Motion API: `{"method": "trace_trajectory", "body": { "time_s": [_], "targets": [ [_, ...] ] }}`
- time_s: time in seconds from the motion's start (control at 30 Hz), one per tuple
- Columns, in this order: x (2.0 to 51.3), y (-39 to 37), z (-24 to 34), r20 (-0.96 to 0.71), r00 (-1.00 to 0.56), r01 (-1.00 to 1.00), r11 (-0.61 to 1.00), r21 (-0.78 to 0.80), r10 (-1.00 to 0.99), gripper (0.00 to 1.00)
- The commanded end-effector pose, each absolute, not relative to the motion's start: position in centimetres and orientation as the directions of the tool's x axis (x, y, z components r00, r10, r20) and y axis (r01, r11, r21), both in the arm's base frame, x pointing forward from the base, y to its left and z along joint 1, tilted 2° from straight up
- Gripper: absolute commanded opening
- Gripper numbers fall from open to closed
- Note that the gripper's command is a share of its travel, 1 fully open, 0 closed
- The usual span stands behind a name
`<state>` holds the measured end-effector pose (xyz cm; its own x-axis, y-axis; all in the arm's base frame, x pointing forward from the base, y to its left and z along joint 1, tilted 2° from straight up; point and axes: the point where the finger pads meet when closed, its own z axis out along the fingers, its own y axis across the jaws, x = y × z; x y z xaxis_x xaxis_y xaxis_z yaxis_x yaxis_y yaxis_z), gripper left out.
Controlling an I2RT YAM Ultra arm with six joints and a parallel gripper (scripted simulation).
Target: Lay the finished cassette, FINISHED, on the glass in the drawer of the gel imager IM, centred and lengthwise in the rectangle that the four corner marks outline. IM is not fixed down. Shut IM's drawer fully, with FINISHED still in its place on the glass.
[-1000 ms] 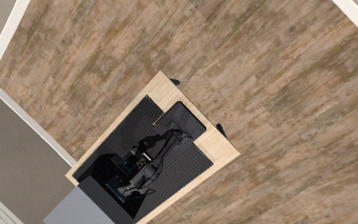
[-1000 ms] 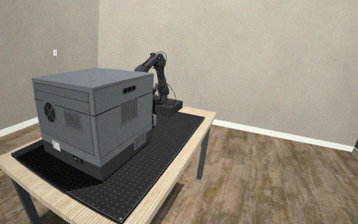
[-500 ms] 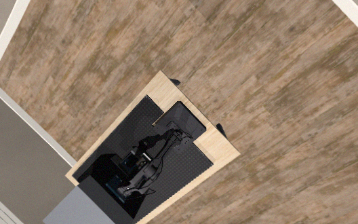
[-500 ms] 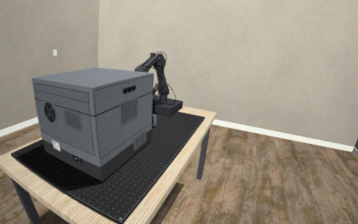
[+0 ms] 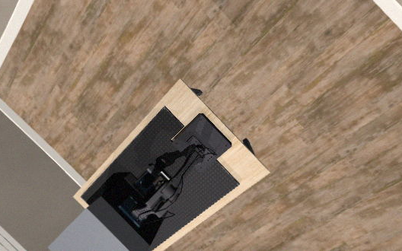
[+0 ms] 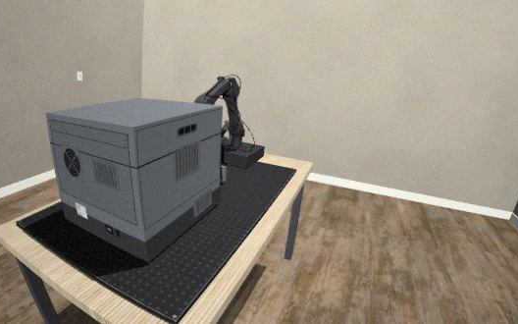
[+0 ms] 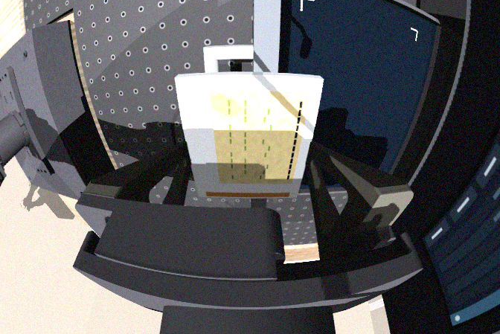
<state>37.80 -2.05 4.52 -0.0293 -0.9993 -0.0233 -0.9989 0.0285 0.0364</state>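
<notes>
In the wrist view my gripper (image 7: pixel 248 147) is shut on the finished cassette FINISHED (image 7: pixel 247 132), a white plate with a tan gel window, green dashed lanes, a black lane and an orange strip near me. It hangs above the mat, left of the open drawer's dark blue glass (image 7: pixel 359 79). Two white corner marks (image 7: pixel 306 2) (image 7: pixel 414 33) show at the glass's far end. The drawer's pale front bar (image 7: pixel 266 15) runs between cassette and glass. The grey imager IM (image 6: pixel 135 167) stands on the mat; from that side it hides the drawer and my gripper. From above, the arm (image 5: pixel 168 171) reaches toward IM.
The drawer's small white handle juts from its front bar just beyond the cassette. IM's front panel with blue buttons (image 7: pixel 464 217) is at the right of the wrist view. The arm's base block (image 6: pixel 243 156) sits at the table's far end.
</notes>
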Motion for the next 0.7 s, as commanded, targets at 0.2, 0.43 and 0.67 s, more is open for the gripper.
{"method": "trace_trajectory", "body": {
  "time_s": [0.2,0.43,0.67],
  "targets": [
    [39.5,-2.1,5.1,-0.033,-0.022,-0.999,0.022,0.024,-0.999,0.00],
    [40.2,-2.0,5.0,-0.033,-0.022,-0.999,0.021,0.024,-0.999,0.00],
    [41.1,-1.9,4.9,-0.033,-0.021,-1.000,0.020,0.024,-0.999,0.00]
  ]
}}
